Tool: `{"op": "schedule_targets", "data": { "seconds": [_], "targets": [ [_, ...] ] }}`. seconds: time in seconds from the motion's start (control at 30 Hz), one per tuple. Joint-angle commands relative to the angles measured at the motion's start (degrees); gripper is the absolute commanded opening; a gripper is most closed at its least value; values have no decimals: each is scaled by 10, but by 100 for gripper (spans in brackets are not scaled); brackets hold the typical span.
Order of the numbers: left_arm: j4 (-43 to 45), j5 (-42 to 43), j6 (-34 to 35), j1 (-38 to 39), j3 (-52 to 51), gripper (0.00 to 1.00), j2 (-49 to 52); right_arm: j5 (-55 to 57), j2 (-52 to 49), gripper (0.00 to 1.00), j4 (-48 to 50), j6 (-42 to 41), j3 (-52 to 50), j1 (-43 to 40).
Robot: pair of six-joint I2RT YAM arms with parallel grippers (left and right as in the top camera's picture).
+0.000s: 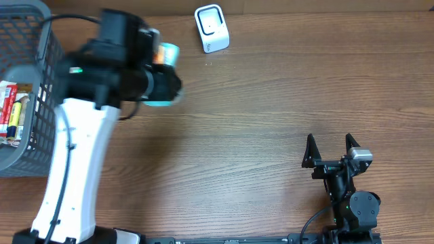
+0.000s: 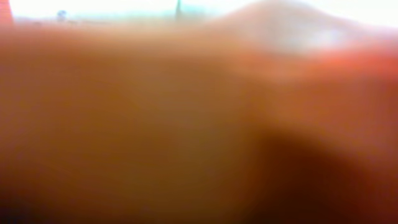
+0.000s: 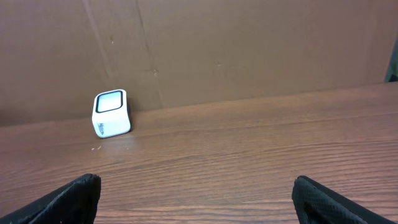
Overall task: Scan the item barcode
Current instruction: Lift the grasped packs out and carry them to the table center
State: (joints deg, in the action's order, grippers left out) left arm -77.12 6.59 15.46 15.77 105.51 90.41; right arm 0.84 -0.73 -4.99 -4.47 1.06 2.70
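Basket (image 1: pixel 37 132) w/ packets (image 1: pixel 10 108) far left, scanner (image 1: pixel 211 28) at back. Left gripper (image 1: pixel 165 68) nr scanner, gripping item (image 1: pixel 167 51); right gripper (image 1: pixel 331 146) low, fingers spread.

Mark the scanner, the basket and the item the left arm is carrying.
scanner (image 1: pixel 211 28): overhead view, white top face.
basket (image 1: pixel 42 129): overhead view, grey mesh wall.
item (image 1: pixel 168 51): overhead view, its exposed teal end.
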Motion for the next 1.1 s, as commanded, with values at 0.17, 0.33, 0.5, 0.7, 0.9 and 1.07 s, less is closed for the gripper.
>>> {"op": "schedule_targets", "data": {
  "seconds": [0.17, 0.33, 0.5, 0.7, 0.9, 1.07],
  "targets": [
    [149, -42, 106, 145, -147, 11, 13, 1, 6, 100, 3, 2, -6, -2],
    [231, -43, 135, 214, -205, 9, 50, 1, 6, 100, 3, 2, -6, -2],
    [294, -58, 184, 269, -208, 8, 121, 1, 6, 100, 3, 2, -6, -2],
    [382, -70, 205, 312, -208, 6, 191, 1, 6, 100, 3, 2, -6, -2],
    [459, -91, 221, 342, -208, 5, 232, 1, 6, 100, 3, 2, -6, -2],
    [472, -174, 231, 375, -208, 11, 242, 1, 6, 100, 3, 2, -6, -2]
  ]
}}
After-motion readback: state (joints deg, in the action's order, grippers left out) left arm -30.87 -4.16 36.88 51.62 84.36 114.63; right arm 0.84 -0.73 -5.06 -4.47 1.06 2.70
